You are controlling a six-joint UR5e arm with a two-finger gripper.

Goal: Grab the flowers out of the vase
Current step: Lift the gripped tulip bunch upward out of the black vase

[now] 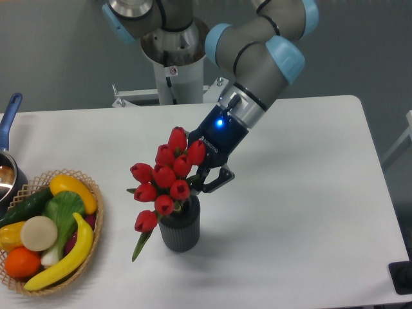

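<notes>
A bunch of red tulip flowers (165, 180) with green stems stands in a small dark grey ribbed vase (179, 232) on the white table (302, 212). My gripper (205, 183) reaches in from the upper right and is shut on the flowers just above the vase mouth. Its fingertips are partly hidden behind the buds. The lower stems still sit inside the vase, and one green leaf (142, 244) hangs down on the vase's left side.
A wicker basket (90, 248) of fruit and vegetables sits at the front left. A pot with a blue handle (9, 119) is at the left edge. The shiny robot base cylinder (174, 48) stands behind the table.
</notes>
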